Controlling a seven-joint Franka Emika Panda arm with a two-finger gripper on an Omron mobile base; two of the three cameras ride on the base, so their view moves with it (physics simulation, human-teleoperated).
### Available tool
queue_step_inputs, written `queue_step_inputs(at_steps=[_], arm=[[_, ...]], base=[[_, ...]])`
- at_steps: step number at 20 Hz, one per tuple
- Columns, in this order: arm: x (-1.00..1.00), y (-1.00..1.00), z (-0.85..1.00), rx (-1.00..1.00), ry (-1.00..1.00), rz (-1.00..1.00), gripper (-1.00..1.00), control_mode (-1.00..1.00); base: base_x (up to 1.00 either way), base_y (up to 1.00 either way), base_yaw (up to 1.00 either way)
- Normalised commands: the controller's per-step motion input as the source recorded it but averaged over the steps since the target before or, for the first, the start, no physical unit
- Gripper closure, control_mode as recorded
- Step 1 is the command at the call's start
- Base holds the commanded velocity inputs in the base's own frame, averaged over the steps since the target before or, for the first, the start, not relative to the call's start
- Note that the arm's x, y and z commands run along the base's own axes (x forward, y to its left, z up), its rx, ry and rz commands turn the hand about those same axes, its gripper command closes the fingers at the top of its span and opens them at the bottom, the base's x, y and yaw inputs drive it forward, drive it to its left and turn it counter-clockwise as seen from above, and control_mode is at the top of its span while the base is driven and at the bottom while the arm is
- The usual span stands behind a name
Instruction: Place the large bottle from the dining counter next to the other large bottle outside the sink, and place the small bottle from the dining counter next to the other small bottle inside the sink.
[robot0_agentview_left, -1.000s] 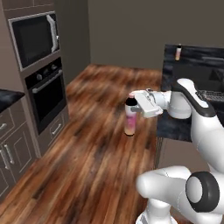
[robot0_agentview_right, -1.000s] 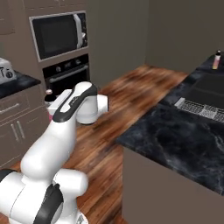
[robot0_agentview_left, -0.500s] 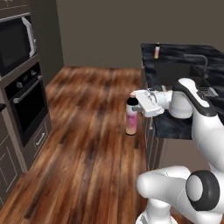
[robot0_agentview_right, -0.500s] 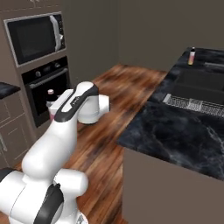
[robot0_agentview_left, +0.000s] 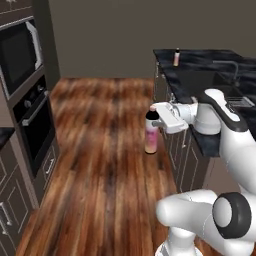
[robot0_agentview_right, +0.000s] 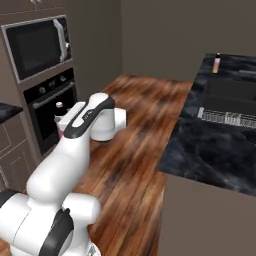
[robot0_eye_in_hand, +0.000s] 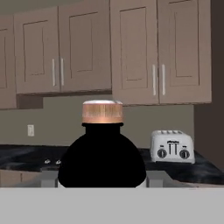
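My gripper (robot0_agentview_left: 159, 119) is shut on the large bottle (robot0_agentview_left: 151, 131), which has a dark upper body, a pink lower part and a copper cap. I hold it upright over the wooden floor, left of the black veined counter (robot0_agentview_left: 210, 140). In the hand view the large bottle (robot0_eye_in_hand: 102, 162) stands between my fingers. Behind the arm only part of it shows. The sink (robot0_agentview_left: 197, 80) (robot0_agentview_right: 235, 92) is set into that counter. Another bottle (robot0_agentview_left: 176, 56) (robot0_agentview_right: 217, 63) stands on the counter beyond the sink. The small bottles are out of view.
A ribbed drain rack (robot0_agentview_right: 225, 118) lies beside the sink, with the faucet (robot0_agentview_left: 232, 67) behind it. A wall oven (robot0_agentview_left: 35, 120) and a microwave (robot0_agentview_right: 37, 47) fill the left wall. The hand view faces a toaster (robot0_eye_in_hand: 171, 146) on a dark worktop under beige cabinets.
The whole picture has shifted: the base has turned, so the sink counter now sits nearer and more central. The bottle has stayed in my grip, in the same pose.
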Motion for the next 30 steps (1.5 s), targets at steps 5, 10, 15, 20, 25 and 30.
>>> queue_step_inputs(at_steps=[5, 10, 15, 20, 25, 30], arm=[[0.0, 0.0, 0.0, 0.0, 0.0, 0.0, 1.0, 1.0], [0.0, 0.0, 0.0, 0.0, 0.0, 0.0, 1.0, 1.0], [0.0, 0.0, 0.0, 0.0, 0.0, 0.0, 1.0, 1.0], [0.0, 0.0, 0.0, 0.0, 0.0, 0.0, 1.0, 1.0], [0.0, 0.0, 0.0, 0.0, 0.0, 0.0, 1.0, 1.0], [0.0, 0.0, 0.0, 0.0, 0.0, 0.0, 1.0, 1.0]], base=[[0.19, 0.8, -0.19], [0.33, 0.74, -0.15], [0.59, 0.48, -0.14], [0.82, 0.33, -0.14], [0.87, 0.29, -0.14], [0.86, 0.26, -0.13]])
